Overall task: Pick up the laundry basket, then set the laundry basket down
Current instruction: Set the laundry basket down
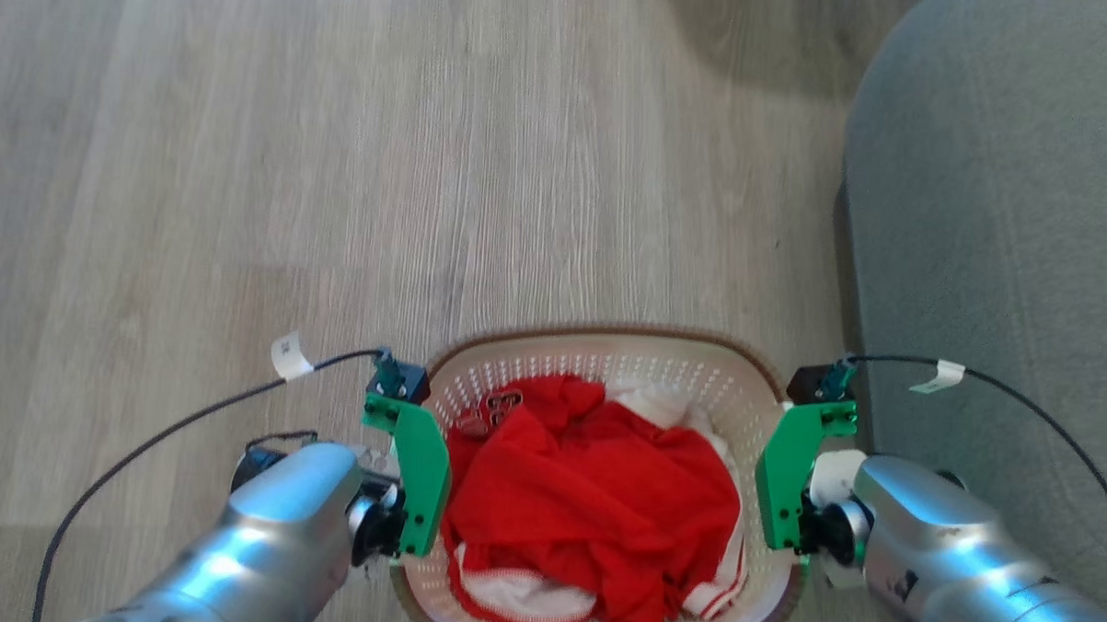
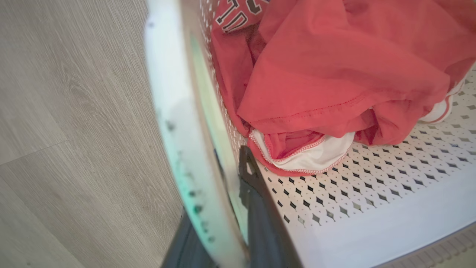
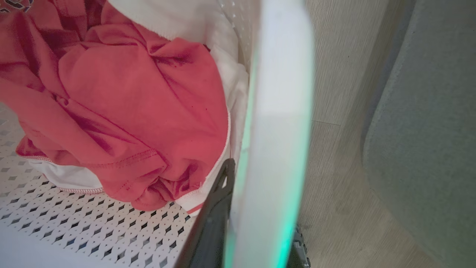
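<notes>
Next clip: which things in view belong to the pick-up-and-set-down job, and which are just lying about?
Part of the job:
- the laundry basket
- left pincer, shut on the basket's left side
- right pincer, shut on its right side

Just there:
- red garment and white cloth, inside the basket
- grey upholstered seat
- wood floor

Bright soft daylight; faint shadow on floor [image 1: 756, 42] by sofa [image 1: 998, 225]; laundry basket [image 2: 174, 111] edge blurred near wrist lenses.
</notes>
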